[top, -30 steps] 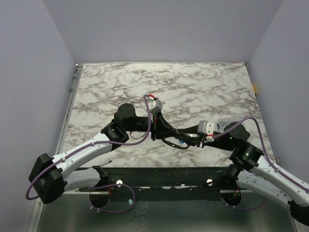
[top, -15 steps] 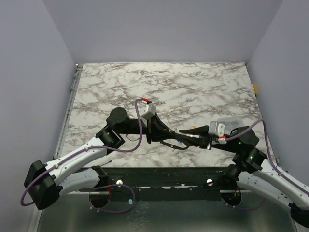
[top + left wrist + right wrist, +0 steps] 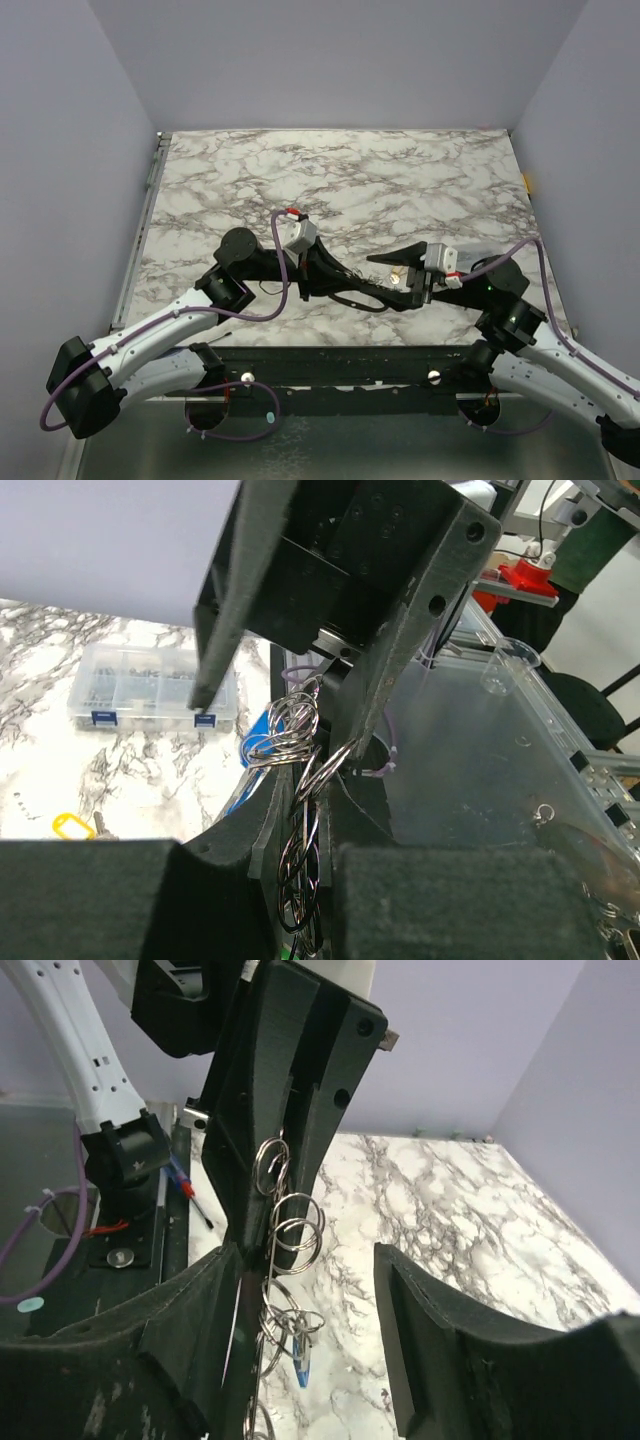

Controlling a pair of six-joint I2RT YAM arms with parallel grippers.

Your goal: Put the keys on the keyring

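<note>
Closest to me, my left hand (image 3: 300, 855) is pressed together on the keyring (image 3: 295, 745), a tangle of linked silvery rings pinched between its pads and held up off the counter (image 3: 400, 180). My right hand (image 3: 305, 1260) meets it from the opposite side with its fingers spread wide. The rings hang in that gap, close against one finger, and I can't tell whether they touch it. A blue key (image 3: 303, 1365) dangles low among the rings. Further out, a yellow key (image 3: 72, 826) lies flat on the counter. Beyond it sits a clear plastic compartment box (image 3: 150, 685) with blue latches.
</note>
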